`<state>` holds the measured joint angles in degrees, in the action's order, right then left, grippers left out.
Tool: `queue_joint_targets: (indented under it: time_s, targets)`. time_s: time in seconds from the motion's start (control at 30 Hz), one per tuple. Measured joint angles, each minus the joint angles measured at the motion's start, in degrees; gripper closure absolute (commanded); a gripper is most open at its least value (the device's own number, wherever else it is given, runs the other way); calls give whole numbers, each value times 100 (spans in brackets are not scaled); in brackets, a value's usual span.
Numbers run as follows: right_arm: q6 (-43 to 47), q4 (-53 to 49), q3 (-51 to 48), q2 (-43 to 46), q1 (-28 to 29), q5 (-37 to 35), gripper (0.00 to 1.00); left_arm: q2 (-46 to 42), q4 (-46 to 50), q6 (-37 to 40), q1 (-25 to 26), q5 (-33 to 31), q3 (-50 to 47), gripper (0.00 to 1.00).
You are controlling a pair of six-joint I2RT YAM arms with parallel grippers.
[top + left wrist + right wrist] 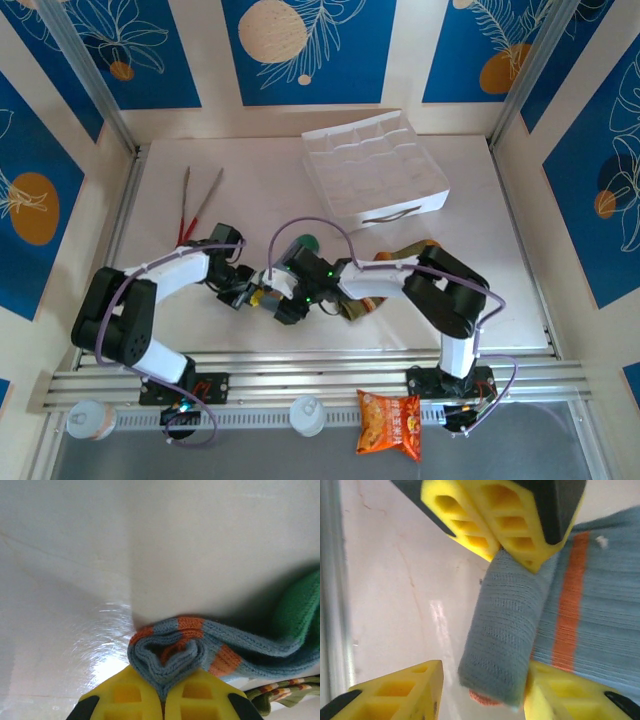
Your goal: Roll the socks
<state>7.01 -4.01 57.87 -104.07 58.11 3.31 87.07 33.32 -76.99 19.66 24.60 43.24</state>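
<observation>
Left claw (162,702): clenched tight on the rolled end of the grey sock (250,647). Its two yellow fingers pinch the roll from both sides.
Right claw (485,682): spread wide and grasping nothing. The roll lies between its yellow fingers. It is up against one finger and apart from the other.
Grey sock: it lies on the white surface (75,580), in the middle where the two arms meet. One end is curled into a tight roll with an orange band. The other end is green.
Left wrist view: the roll is seen end on, like a little swirl. The green toe is at the far right.
Right wrist view: the roll is seen from the side, like a short tube. The left claw pinches its top end. The flat part of the sock lies beside it, with one orange stripe.
Olive sock (282,689): it lies just beside the grey sock and has orange and cream stripes.
Top view: tongs (196,205) lie at the back left. A white tray (375,160) sits at the back. An orange snack packet (390,424) lies at the near edge.
</observation>
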Motion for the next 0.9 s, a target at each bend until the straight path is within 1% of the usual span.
queue_joint_targets:
  time_s: [0.17, 0.23, 0.4, 0.5, 0.57, 0.63, 0.7, 0.8, 0.83, 0.9]
  targets:
    - [850, 341, -70, 306, 476, -1397, 53, 160, 236, 105, 13, -22, 195, 100]
    - [1163, 439, -70, 293, 702, -1794, 53, 181, 278, 107, 13, -31, 225, 100]
    - [1696, 492, 44, 59, 1078, -2345, 54, 201, 350, 107, 17, -57, 258, 100]
    - [1836, 487, 225, -245, 1115, -2573, 62, 203, 367, 107, 24, -63, 269, 100]
    - [1871, 468, 343, -424, 1097, -2717, 72, 205, 369, 109, 26, -63, 269, 100]
    - [1827, 417, 437, -525, 1078, -2785, 77, 203, 376, 111, 26, -72, 271, 100]
    - [1751, 310, 542, -581, 1069, -2826, 80, 203, 402, 129, 26, -118, 295, 100]
    - [1578, 219, 616, -619, 1067, -2852, 89, 201, 439, 170, 26, -195, 328, 100]
    - [1513, 188, 629, -621, 1062, -2850, 92, 192, 448, 184, 26, -214, 332, 100]
    - [1355, 175, 634, -621, 1045, -2833, 98, 175, 452, 192, 26, -236, 332, 95]
